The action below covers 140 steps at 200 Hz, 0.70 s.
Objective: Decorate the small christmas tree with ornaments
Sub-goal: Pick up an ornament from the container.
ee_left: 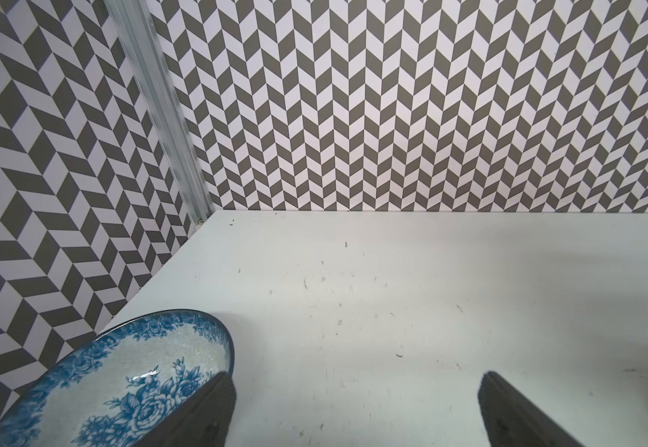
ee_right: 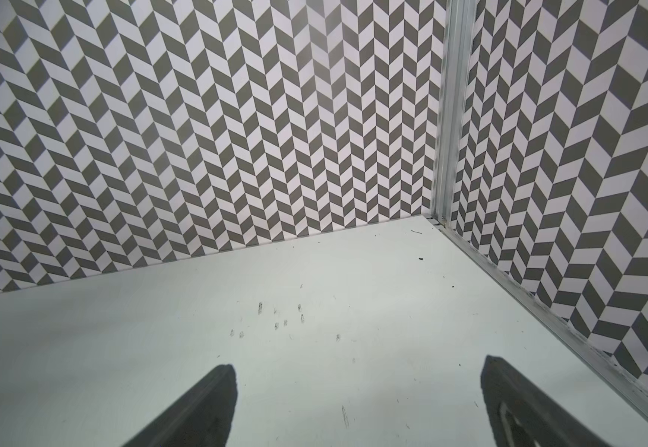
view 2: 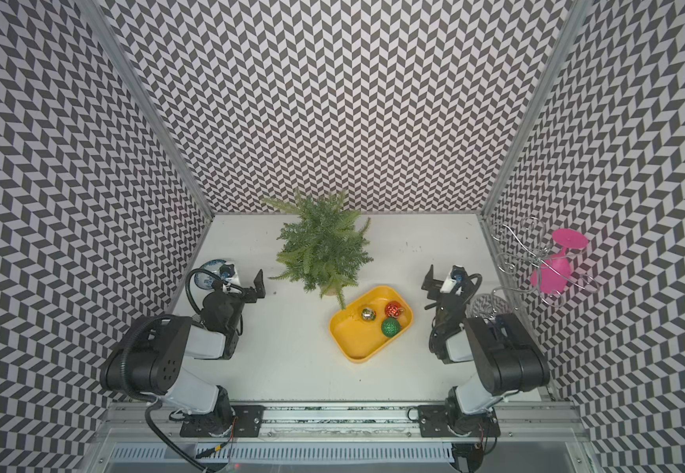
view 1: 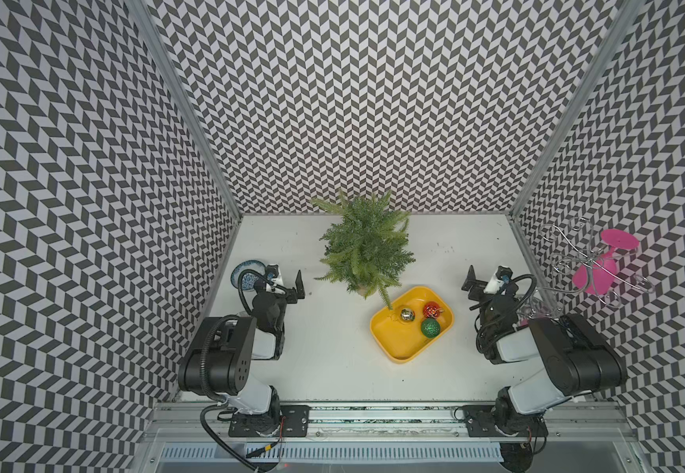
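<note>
The small christmas tree (view 1: 363, 245) (view 2: 322, 250), green and feathery, stands at the back middle of the white table. One low branch reaches over the rim of a yellow tray (view 1: 398, 348) in front of it. The ornaments lie in the tray's far end: a shiny gold one (view 1: 407, 314), a red patterned one (view 1: 431, 309) and a glittery green one (view 1: 430, 328). My left gripper (view 1: 283, 280) (ee_left: 357, 391) hovers open left of the tree, holding nothing. On the other side, right of the tray, my right gripper (view 1: 488, 280) (ee_right: 357, 383) is open and holds nothing.
A blue-and-white floral bowl (view 1: 244, 273) (ee_left: 121, 379) sits at the left wall, just under my left gripper's outer finger. A wire rack with pink glasses (view 1: 594, 262) stands at the right wall behind the right arm. Patterned walls close in three sides.
</note>
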{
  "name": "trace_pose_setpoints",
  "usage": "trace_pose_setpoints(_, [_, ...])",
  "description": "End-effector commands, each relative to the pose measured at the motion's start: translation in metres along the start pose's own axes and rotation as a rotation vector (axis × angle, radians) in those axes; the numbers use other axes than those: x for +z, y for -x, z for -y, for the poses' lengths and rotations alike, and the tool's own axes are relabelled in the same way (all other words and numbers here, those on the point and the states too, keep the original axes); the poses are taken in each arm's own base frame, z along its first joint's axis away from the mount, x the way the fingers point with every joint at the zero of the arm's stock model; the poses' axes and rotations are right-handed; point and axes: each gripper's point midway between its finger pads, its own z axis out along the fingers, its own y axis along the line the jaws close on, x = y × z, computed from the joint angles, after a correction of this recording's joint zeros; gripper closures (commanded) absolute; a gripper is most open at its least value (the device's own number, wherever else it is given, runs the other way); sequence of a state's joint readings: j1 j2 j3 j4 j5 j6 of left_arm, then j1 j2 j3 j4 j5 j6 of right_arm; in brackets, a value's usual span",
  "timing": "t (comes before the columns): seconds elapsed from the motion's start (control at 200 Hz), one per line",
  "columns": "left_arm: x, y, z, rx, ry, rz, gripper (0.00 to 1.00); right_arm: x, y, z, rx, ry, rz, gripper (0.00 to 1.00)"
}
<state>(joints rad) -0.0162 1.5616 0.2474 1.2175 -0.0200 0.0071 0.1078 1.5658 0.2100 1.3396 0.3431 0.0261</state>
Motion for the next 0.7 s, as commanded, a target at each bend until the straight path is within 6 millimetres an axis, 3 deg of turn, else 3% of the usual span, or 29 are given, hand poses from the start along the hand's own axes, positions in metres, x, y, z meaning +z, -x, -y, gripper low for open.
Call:
trace_pose_setpoints(0.0, [0.0039, 0.0142, -0.0007, 0.004, -0.003, 0.043, 0.01, -0.0015, 0.0087, 0.0007, 0.006, 0.003, 0.043, 0.01])
trace_pose_setpoints(0.696, [0.0020, 0.0147, -0.0005, 0.010, 0.015, 0.048, 0.01, -0.0005, 0.0074, 0.0007, 0.005, 0.007, 0.036, 0.01])
